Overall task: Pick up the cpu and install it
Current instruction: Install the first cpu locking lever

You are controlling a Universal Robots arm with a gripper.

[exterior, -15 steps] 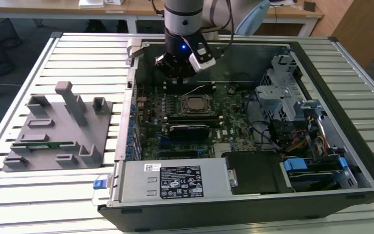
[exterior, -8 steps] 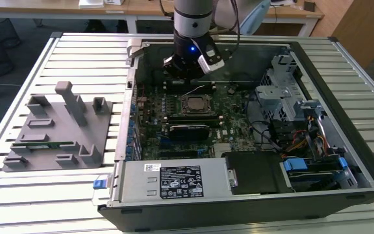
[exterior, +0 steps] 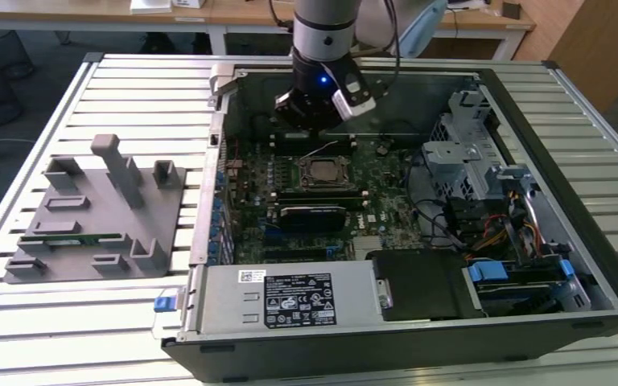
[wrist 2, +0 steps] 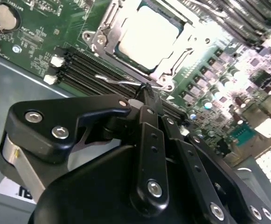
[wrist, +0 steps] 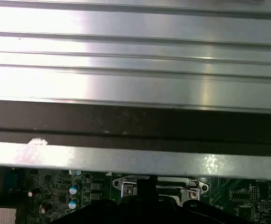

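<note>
A ribbed metal desk (exterior: 126,322) is filling most of the exterior view. An open computer case (exterior: 524,322) is lying across its centre and right, while a grey fixture (exterior: 84,233) is sitting at left.

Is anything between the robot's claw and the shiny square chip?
Only part of the socket. The cpu already sits in its socket on the motherboard, and the gripper hangs just beside it, fingers shut and empty, with the socket's metal lever and frame edge between.

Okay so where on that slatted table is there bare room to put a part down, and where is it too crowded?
Bare slats lie in front of the grey fixture, and between the fixture and the computer case near the table front edge. Inside the case it is crowded: motherboard, cables and drive bays, with the tool hanging above the socket holding the cpu.
</note>
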